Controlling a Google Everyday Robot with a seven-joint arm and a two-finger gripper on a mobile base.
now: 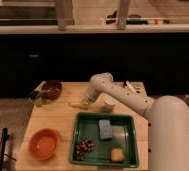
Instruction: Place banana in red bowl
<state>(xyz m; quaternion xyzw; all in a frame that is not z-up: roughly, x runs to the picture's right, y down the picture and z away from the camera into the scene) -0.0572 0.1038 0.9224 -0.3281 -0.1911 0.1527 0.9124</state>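
The banana (76, 104) is small, pale yellow and slightly curved, and lies on the wooden table (58, 120) just behind the green tray's left corner. My gripper (88, 99) is at the banana's right end, low over the table, at the tip of the white arm that reaches in from the right. I cannot tell if it touches the banana. The orange-red bowl (44, 144) stands empty at the table's front left, well apart from the banana.
A dark maroon bowl (51, 90) stands at the back left with a small green item (36, 98) beside it. The green tray (132, 145) holds a grey-blue block (105, 129), grapes (84, 146) and an orange-brown lump (117, 155). A small white cup (108, 106) stands under the arm.
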